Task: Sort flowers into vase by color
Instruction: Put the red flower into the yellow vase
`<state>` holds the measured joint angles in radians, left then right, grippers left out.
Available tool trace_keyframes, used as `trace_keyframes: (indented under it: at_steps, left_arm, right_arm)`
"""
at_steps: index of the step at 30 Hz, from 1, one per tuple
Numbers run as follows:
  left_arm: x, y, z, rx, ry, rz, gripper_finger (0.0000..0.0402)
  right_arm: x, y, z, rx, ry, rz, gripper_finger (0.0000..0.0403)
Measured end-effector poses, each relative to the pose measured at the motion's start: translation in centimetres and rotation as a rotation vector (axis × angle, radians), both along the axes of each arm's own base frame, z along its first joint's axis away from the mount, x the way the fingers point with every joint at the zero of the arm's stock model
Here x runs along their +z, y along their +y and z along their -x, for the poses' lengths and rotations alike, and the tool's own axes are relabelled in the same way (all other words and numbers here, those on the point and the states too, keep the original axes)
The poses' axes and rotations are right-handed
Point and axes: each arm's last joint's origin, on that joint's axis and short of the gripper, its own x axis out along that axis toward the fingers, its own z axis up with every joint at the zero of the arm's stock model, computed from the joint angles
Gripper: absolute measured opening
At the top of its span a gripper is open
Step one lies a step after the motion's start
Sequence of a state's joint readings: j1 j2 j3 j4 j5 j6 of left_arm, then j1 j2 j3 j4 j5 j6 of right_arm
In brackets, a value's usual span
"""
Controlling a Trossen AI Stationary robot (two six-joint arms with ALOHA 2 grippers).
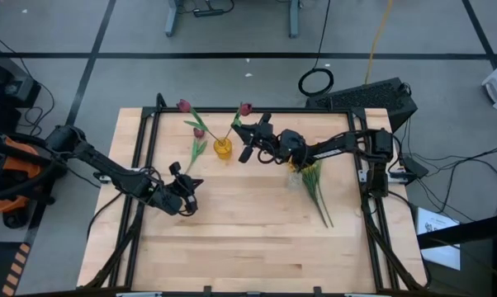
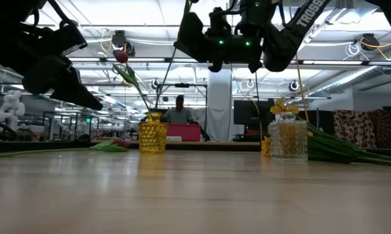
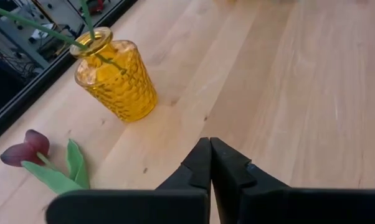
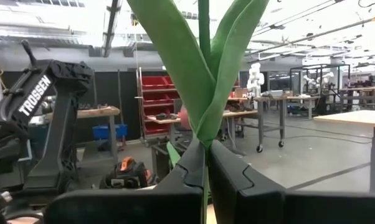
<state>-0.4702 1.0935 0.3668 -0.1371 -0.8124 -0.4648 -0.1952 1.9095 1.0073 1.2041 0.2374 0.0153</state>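
The thin green leafy stem [image 4: 203,74] pinched in the right claw [image 4: 206,163] runs off the picture's top — its blossom is unseen. In the low view, the seated person [image 2: 180,112] beyond the counter is too small to make out.

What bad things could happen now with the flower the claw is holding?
1. The right claw is shut on a tulip stem close to the yellow vase. If it swings sideways, the stem might knock the vase over.
2. The stem's leaves spread wide, so they might snag on the vase's narrow mouth.
3. A red tulip lies near the shut left claw, which could squash it if it drops.
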Motion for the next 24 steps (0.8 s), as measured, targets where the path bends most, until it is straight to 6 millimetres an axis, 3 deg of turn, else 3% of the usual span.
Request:
trace_keyframes:
  at_steps: [16,24]
  left_arm:
    - [0.1,-0.1,-0.2,0.001,-0.023,0.012,0.0003]
    - [0.1,-0.1,-0.1,0.0,-0.023,0.012,0.0002]
  right_arm:
    - [-0.4,-0.3,-0.1,0.006,0.018,-0.052,0.0]
    - [-2.7,-0.4,-0.7,0.01,0.027,-0.066,0.0]
